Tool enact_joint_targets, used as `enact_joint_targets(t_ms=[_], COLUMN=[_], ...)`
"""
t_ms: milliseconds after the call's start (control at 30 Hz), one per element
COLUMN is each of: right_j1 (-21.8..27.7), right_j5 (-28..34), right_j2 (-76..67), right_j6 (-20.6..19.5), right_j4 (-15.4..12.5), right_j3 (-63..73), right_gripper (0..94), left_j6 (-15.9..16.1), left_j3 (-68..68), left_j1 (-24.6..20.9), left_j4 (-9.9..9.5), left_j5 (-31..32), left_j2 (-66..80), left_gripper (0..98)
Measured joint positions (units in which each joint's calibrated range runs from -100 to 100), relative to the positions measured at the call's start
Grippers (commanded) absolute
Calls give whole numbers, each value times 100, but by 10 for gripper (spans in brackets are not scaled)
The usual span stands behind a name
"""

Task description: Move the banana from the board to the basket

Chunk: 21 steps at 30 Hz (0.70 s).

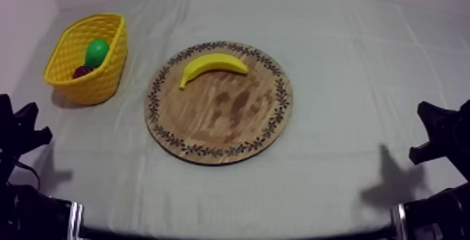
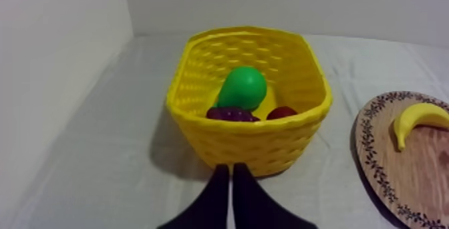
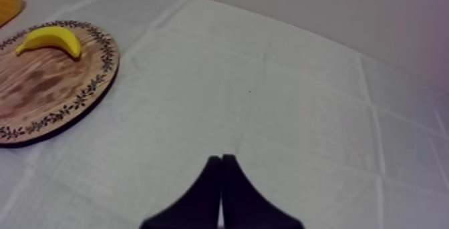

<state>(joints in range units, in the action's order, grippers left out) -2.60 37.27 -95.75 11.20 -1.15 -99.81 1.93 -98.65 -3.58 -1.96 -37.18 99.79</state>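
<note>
**Banana on the board, basket off to the left**

So the banana [image 1: 213, 66] is plain yellow and curved, lying flat on its side on the far half of the board [image 1: 224, 120], just inside the patterned rim. Its back arches toward the far side and the thin stem end points down to the left.

The board is round, brown wood with darker blotches in the middle and a dark leafy ring round the edge. It lies flat around mid-tabletop.

The basket [image 1: 106, 80] is yellow woven plastic, oblong with rounded corners. It stands upright with its mouth open at the far left, near the board but not touching it.
</note>
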Motion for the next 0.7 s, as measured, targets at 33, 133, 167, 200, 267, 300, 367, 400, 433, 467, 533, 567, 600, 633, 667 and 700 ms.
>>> enact_joint_targets(t_ms=[33, 133, 167, 200, 267, 300, 367, 400, 433, 467, 533, 567, 600, 633, 667, 700], right_j1=[0, 0, 0, 0, 0, 0, 0, 0, 0, 0, 0, 0, 0, 0, 0, 0], right_j5=[0, 0, 0, 0, 0, 0, 0, 0, 0, 0, 0, 0, 0, 0, 0, 0], right_j2=[0, 0, 0, 0, 0, 0, 0, 0, 0, 0, 0, 0, 0, 0, 0, 0], right_j6=[0, 0, 0, 0, 0, 0, 0, 0, 0, 0, 0, 0, 0, 0, 0, 0], right_j4=[0, 0, 0, 0, 0, 0, 0, 0, 0, 0, 0, 0, 0, 0, 0, 0], right_j3=[0, 0, 0, 0, 0, 0, 0, 0, 0, 0, 0, 0, 0, 0, 0, 0], right_gripper=[3, 3, 3, 3, 3, 3, 3, 3, 3, 3, 3, 3, 3, 3, 3, 3], left_j6=[0, -6, -10, -10, -13, -17, -34, -43, -43, -43, -43, -43, -43, -46, -49, -49], left_j3=[0, 0, 0, 0, 0, 0, 0, 0, 0, 0, 0, 0, 0, 0, 0, 0], left_j1=[-6, -8, -12, -12, -26, -35, -44, -43, -43, -49, -57, -57, -62, -62, -62, -62], left_j4=[0, 0, 0, 0, 0, 0, 0, 0, 0, 0, 0, 0, 0, 0, 0, 0], left_j5=[0, 0, 0, 0, 0, 0, 0, 0, 0, 0, 0, 0, 0, 0, 0, 0], left_j2=[0, 0, 0, 0, 0, 0, 0, 0, 0, 0, 0, 0, 0, 0, 0, 0], left_gripper=[0, 0, 0, 0, 0, 0, 0, 0, 0, 0, 0, 0, 0, 0, 0, 0])
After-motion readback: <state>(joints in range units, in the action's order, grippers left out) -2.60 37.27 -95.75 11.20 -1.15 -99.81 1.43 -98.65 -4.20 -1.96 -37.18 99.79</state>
